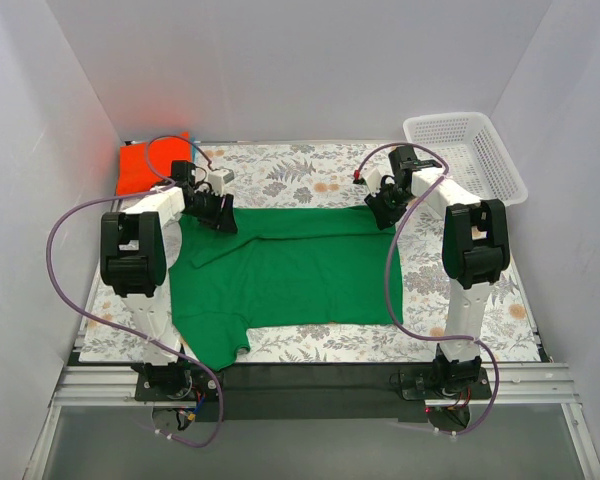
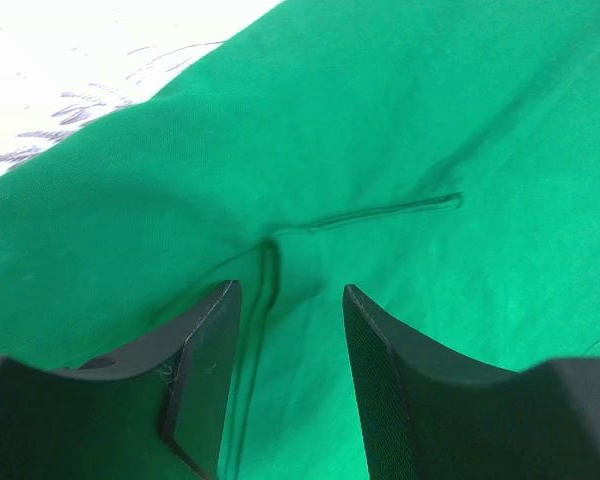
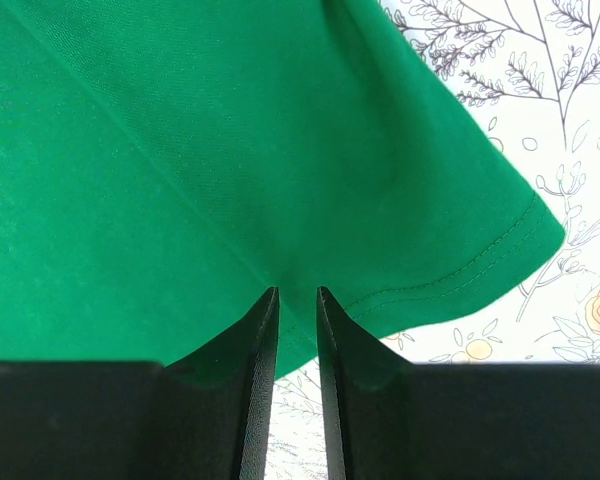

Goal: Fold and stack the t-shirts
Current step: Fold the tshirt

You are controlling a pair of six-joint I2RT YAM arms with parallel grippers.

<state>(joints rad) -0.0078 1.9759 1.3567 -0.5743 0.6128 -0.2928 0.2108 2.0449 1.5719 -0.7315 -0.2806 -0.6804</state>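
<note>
The bright green t-shirt (image 1: 290, 270) lies spread on the floral table cover, its far edge folded over. My left gripper (image 1: 220, 215) is at the shirt's far left. In the left wrist view it (image 2: 290, 295) is open, jaws apart over the green cloth (image 2: 380, 120) beside a raised seam. My right gripper (image 1: 385, 212) is at the shirt's far right corner. In the right wrist view it (image 3: 297, 292) is nearly closed, over the hemmed edge of the green cloth (image 3: 180, 150). The orange-red t-shirt (image 1: 145, 165) lies folded at the far left corner. No blue shirt shows.
A white plastic mesh basket (image 1: 470, 150) stands at the far right corner. White walls close in the table on three sides. The floral cover (image 1: 300, 165) shows beyond the shirt, and a sleeve hangs toward the near edge (image 1: 215, 345).
</note>
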